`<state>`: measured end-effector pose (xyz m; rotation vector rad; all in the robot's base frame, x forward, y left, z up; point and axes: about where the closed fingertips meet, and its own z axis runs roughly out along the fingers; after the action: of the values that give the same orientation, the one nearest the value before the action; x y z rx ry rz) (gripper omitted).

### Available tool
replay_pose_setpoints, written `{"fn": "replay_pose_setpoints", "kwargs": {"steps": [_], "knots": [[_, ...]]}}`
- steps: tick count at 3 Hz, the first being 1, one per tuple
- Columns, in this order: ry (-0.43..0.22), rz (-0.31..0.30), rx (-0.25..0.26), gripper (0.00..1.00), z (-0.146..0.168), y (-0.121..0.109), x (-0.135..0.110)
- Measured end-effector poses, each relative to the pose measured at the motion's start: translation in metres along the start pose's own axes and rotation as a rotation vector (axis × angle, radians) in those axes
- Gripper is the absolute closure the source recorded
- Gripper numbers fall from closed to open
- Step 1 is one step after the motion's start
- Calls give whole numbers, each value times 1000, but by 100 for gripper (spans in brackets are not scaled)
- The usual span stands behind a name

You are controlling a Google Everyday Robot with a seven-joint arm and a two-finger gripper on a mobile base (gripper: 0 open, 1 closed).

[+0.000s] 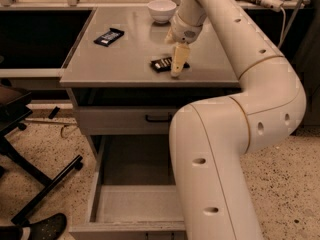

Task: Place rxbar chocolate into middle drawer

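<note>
The big cream arm [235, 134] rises from the lower right, bends at a thick elbow and reaches back over the bench [125, 64]. Its gripper [177, 70] points down near the front edge of the bench, with the tip at the right end of the rxbar chocolate [161, 64]. I cannot tell if the gripper is clamped on the bar or loose.

The bar lies flat on the grey top. Below, the middle drawer [135, 204] is pulled out wide over the speckled floor [45, 144], partly hidden by the arm. Above it a shallow drawer front [115, 120] with a black handle is closed. A black chair base [40, 184] stands to the left. On the bench, a white bowl [162, 10] sits at the back, and another dark bar [109, 36] lies well apart to the left.
</note>
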<state>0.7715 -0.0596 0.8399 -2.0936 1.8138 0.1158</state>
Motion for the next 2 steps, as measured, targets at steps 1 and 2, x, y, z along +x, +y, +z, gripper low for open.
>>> {"fn": "replay_pose_setpoints", "kwargs": {"steps": [1,2], "knots": [[0,0,0,22,0,0,0],[0,0,0,45,0,0,0]]}}
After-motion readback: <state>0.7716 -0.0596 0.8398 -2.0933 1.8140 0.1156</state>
